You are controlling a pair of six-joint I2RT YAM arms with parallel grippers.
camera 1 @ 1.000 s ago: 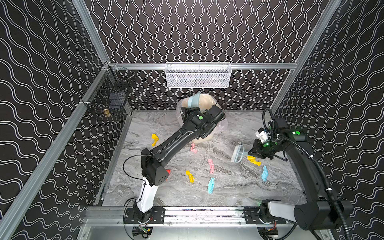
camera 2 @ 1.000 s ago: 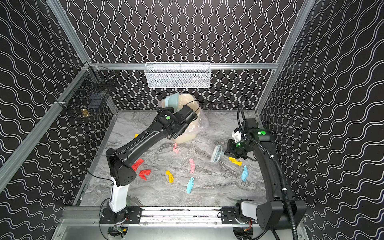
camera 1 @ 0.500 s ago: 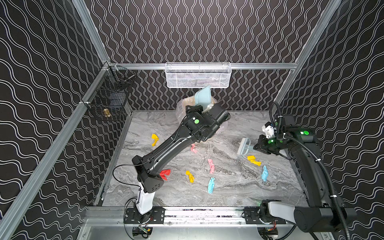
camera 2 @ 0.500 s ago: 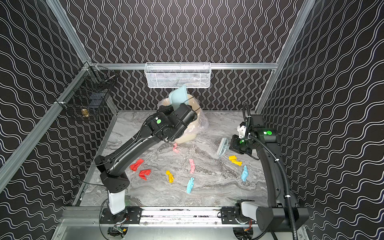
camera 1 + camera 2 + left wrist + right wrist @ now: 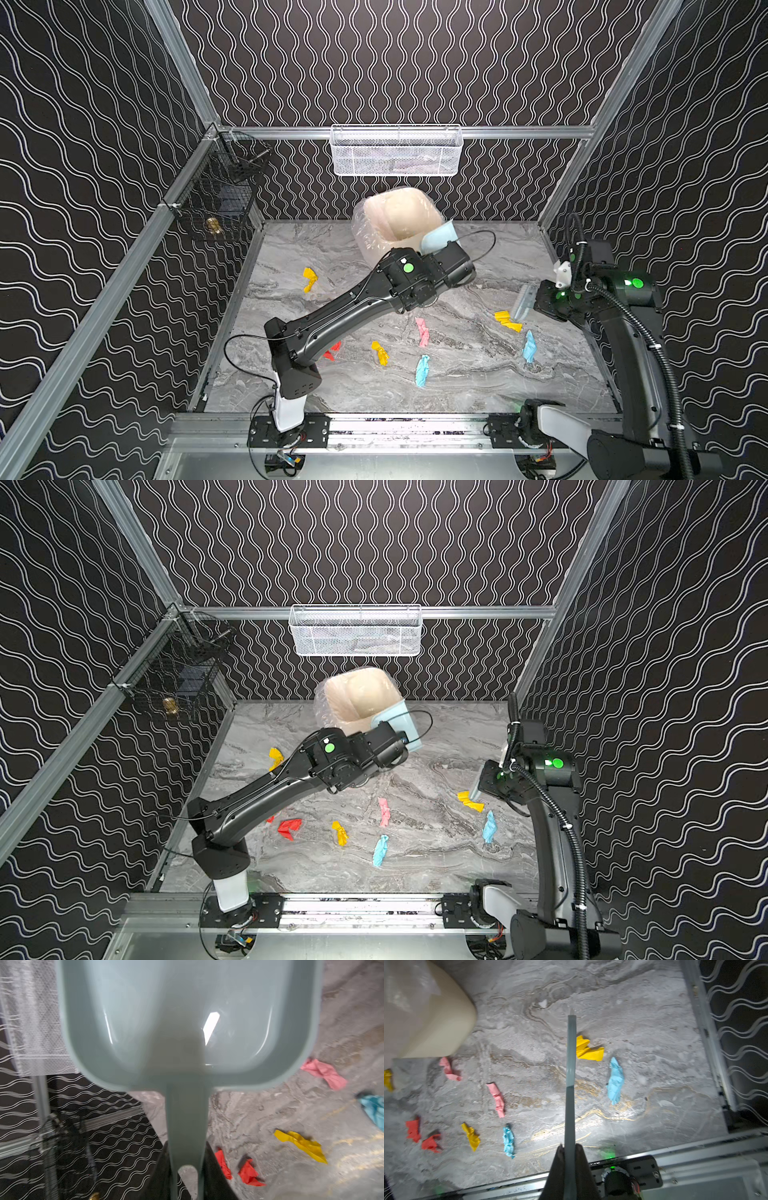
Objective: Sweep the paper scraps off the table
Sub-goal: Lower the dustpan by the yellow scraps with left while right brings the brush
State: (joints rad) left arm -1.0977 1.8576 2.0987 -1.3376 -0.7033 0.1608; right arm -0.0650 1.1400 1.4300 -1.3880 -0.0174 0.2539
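Observation:
Several paper scraps lie on the marble table (image 5: 465,395): yellow (image 5: 309,279), red (image 5: 332,351), pink (image 5: 422,331), light blue (image 5: 422,370), and yellow (image 5: 508,321) and blue (image 5: 529,347) at the right. My left gripper (image 5: 188,1167) is shut on the handle of the pale blue dustpan (image 5: 187,1022), held in the air beside the bin in both top views (image 5: 399,725). My right gripper (image 5: 569,1153) is shut on the pale blue brush (image 5: 570,1084), whose head (image 5: 524,301) hangs just above the right-hand yellow scrap (image 5: 588,1051).
A cream bin with a clear plastic liner (image 5: 401,220) stands at the back middle. A white mesh basket (image 5: 397,151) hangs on the back wall and a black wire basket (image 5: 224,195) on the left rail. Aluminium rails edge the table.
The left arm has swung the dustpan from above the bin down to the bin's right side. The right arm has carried the brush to the right, over the yellow scrap.

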